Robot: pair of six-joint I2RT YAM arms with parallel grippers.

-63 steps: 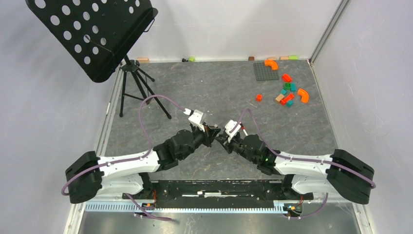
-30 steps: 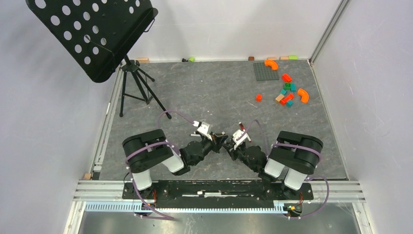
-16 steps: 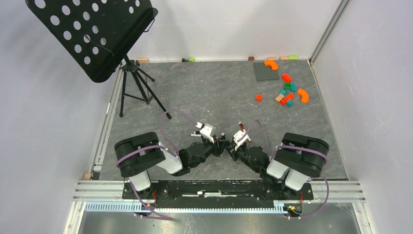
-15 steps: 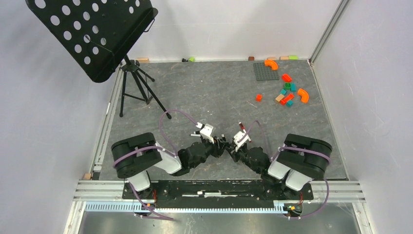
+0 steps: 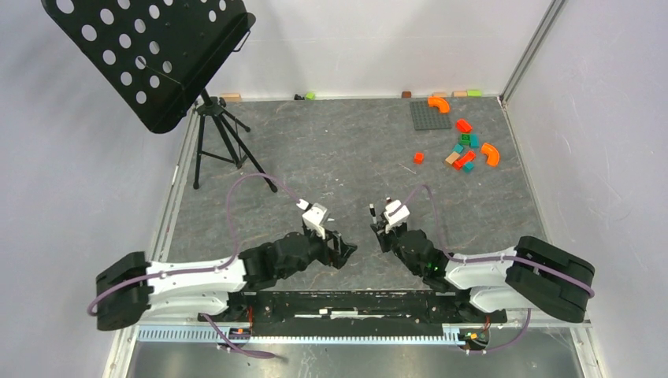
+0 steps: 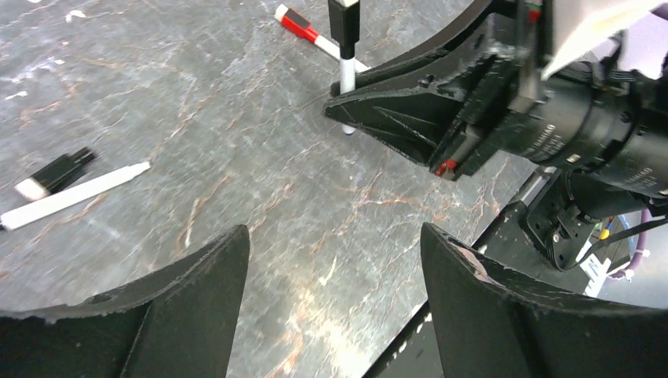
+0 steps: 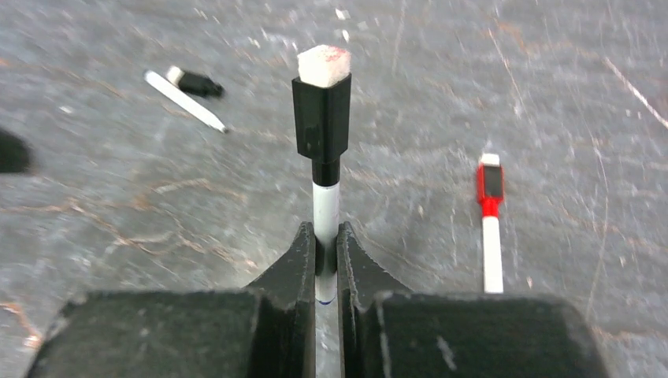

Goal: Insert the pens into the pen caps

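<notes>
My right gripper (image 7: 325,230) is shut on the white barrel of a pen (image 7: 324,206) that stands upright. A black pen cap (image 7: 321,118) with a white tip sits on its top end. The left wrist view shows the same pen (image 6: 346,72) in the right gripper's fingers (image 6: 410,118). My left gripper (image 6: 335,260) is open and holds nothing, low over the mat and a little left of the right gripper (image 5: 377,227). A red-capped pen (image 7: 490,220) lies on the mat. A bare white pen (image 6: 75,195) lies next to a loose black cap (image 6: 57,173).
A black perforated music stand (image 5: 150,47) on a tripod (image 5: 224,142) occupies the back left. Coloured toy blocks (image 5: 465,150) and a grey baseplate (image 5: 429,115) lie at the back right. White walls enclose the mat on three sides.
The left gripper has opened and drawn back toward the near edge, away from the right gripper. The two grippers, which met mid-table, now stand apart. The capped pen stays in the right gripper.
</notes>
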